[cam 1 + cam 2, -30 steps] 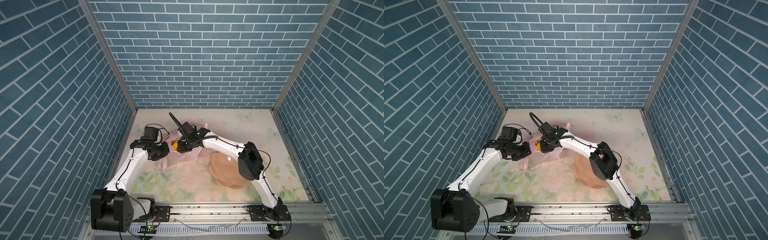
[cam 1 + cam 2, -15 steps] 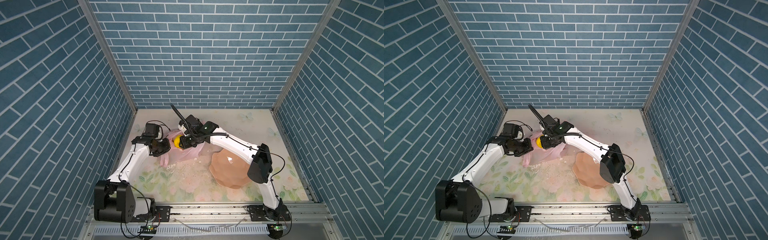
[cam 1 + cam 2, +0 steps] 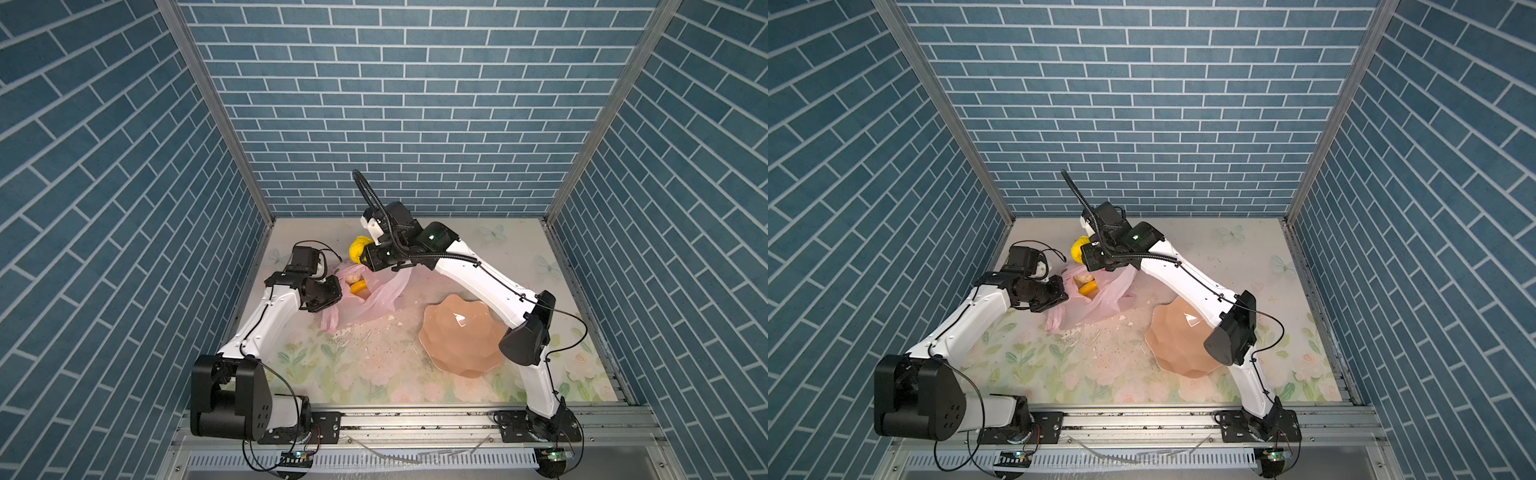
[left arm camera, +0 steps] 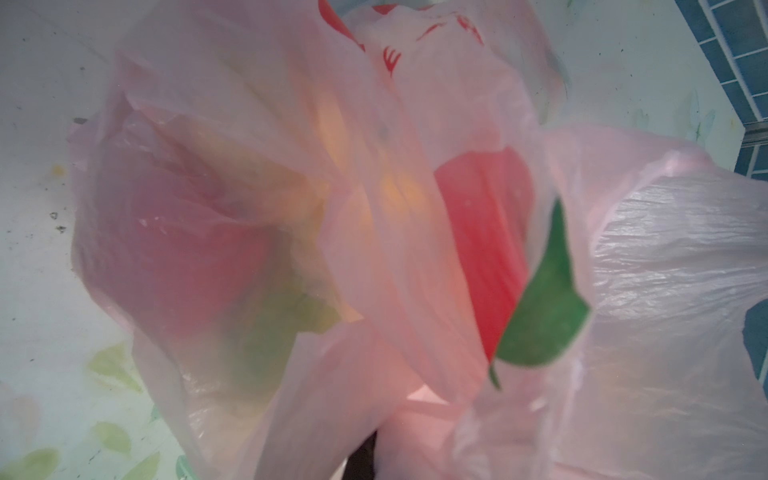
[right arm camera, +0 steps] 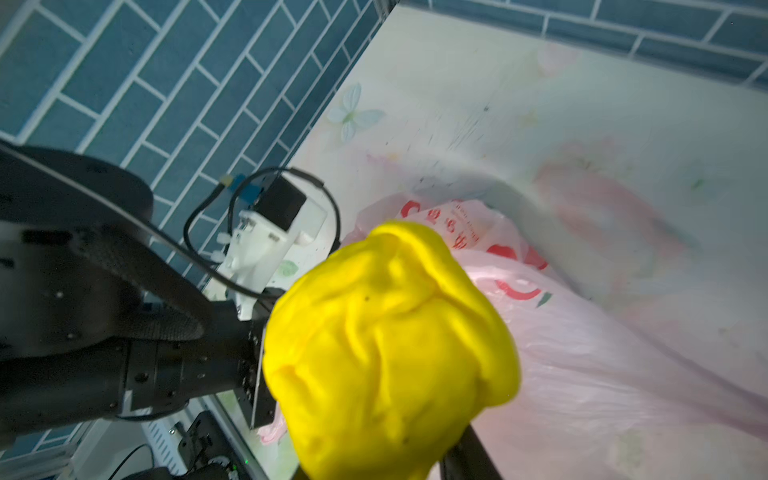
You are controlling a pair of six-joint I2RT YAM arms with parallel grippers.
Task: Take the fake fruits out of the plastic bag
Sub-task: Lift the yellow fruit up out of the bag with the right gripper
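While the left gripper (image 3: 335, 294) pinches the plastic bag (image 3: 384, 293) open at its rim, the right gripper (image 3: 363, 257) clamps the wrinkly yellow fruit (image 3: 355, 247) clear above; others wait inside.

Left of bowl (image 3: 457, 345) (near): plastic bag (image 3: 386, 297), fruits (image 3: 358, 286) inside; wrinkly fruit (image 3: 357, 248) above bag mouth.

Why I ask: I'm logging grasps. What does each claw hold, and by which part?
Right claw: wrinkly yellow fruit, gripped at its wrist-side end. Left claw: plastic bag, pinched at the rim beside its mouth.
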